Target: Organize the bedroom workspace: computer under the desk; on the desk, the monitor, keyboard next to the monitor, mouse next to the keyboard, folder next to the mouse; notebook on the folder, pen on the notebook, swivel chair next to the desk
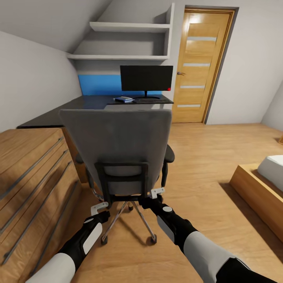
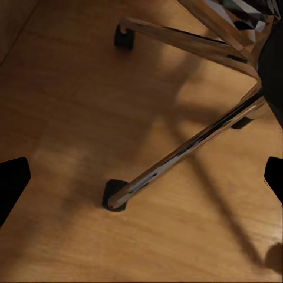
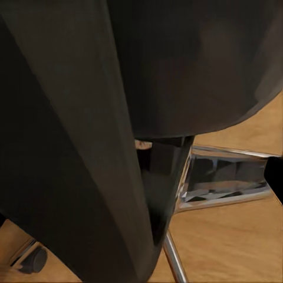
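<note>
Directly ahead, the swivel chair (image 1: 118,145) stands at screen centre with its grey back toward the camera, its chrome base (image 2: 194,141) on the wooden floor (image 1: 204,157). Beyond it at 12 o'clock the black table (image 1: 78,105) carries the monitor (image 1: 146,78) and a small blue stack (image 1: 124,99). Left gripper (image 1: 99,207) jaws are spread at 7 o'clock, holding nothing. Right gripper (image 1: 157,192), at 5 o'clock by the chair's back frame: cannot tell. A wooden chest (image 1: 31,173) sits at 9 o'clock.

You have one swivel chair (image 1: 118,137), one desk (image 1: 78,106), one monitor (image 1: 146,78), one blue folder (image 1: 124,100) on the desk, two wall shelves (image 1: 125,26), one door (image 1: 200,67), and one wooden chest (image 1: 31,169) with four bar handles.
</note>
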Available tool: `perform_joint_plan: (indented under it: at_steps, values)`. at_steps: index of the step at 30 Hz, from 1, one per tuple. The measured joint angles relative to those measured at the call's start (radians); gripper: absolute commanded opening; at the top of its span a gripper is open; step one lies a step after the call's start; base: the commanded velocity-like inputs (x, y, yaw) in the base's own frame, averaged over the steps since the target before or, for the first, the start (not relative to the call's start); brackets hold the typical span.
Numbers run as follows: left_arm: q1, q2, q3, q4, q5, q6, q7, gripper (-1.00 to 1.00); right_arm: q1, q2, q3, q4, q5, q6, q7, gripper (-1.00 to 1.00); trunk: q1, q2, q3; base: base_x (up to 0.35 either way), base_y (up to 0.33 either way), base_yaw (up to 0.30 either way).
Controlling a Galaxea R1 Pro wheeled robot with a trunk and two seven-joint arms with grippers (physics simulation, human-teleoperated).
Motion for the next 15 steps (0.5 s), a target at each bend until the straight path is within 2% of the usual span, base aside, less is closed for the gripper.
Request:
perform_joint_plan:
  at_steps: [7,15]
  values:
    - [0.000,0.000,0.000,0.000,-0.002,0.000,0.000,1.00,-0.001,-0.001,0.000,-0.001,0.000,0.000,0.001,1.00,0.000,0.000,0.000,0.290,-0.092,0.000]
    - [0.000,0.000,0.000,0.001,-0.003,0.000,0.000,1.00,0.000,-0.001,0.000,-0.002,0.000,0.000,0.001,1.00,0.000,0.000,0.000,0.290,-0.185,0.000]
